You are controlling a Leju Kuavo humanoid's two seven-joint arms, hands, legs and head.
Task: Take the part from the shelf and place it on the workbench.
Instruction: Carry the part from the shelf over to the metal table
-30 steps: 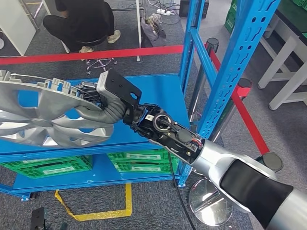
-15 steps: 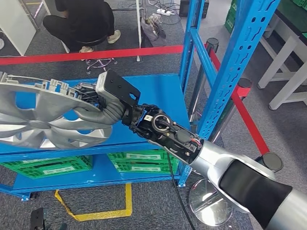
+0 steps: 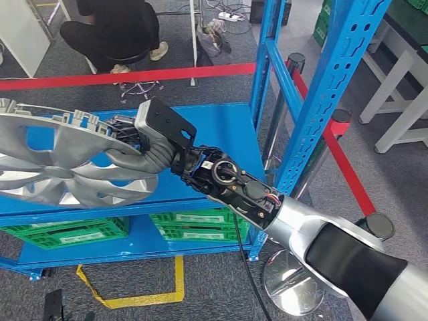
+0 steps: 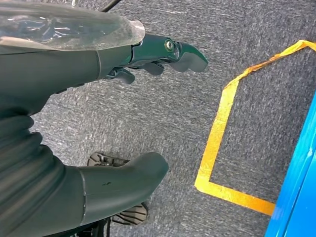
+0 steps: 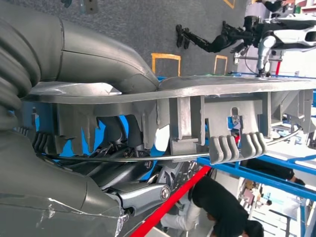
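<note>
Right hand (image 3: 132,142) has the silver wheel cover (image 3: 60,157) by its rim, thumb along the face, darker fingers tucked behind, and the cover sits tilted over the left part of the blue shelf (image 3: 222,134). The right wrist view goes in close: the thumb (image 5: 108,66) presses the smooth face while the back side shows ribs and clips with a wire ring running through them. Left hand (image 4: 123,113) hangs over grey carpet, fingers apart, holding nothing, with yellow floor tape (image 4: 217,143) beside it. Below the shelf, green crates (image 3: 194,224) carry white labels too small to read. A blue upright post (image 3: 328,87) stands to the arm's right, red barrier tape (image 3: 131,75) runs behind, and a person (image 3: 114,30) sits on a stool beyond it.
</note>
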